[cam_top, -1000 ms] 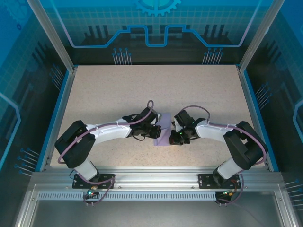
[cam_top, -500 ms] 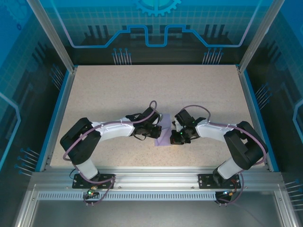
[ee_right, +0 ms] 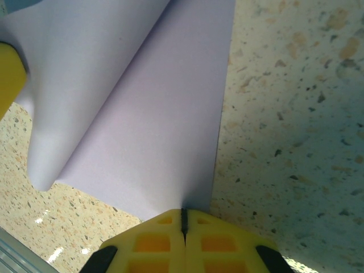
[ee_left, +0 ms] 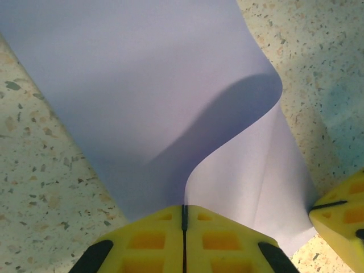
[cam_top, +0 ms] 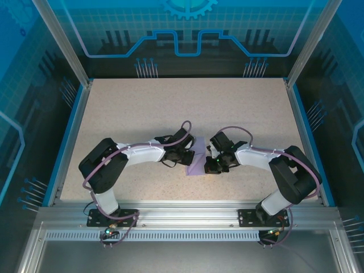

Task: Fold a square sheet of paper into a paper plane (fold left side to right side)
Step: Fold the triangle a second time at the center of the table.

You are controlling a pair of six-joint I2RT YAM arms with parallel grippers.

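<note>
left arm [cam_top: 142,153] swung inward, left end effector [ee_left: 183,211] pinching curled sheet [ee_left: 142,85]

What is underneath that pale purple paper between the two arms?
The paper rests on the speckled tabletop, which shows all around it. Under its curled-over flap is its own lower layer; whatever lies beneath that is covered.

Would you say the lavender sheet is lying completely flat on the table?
No, the square sheet of paper bows up in a curved loop from the left gripper.
</note>
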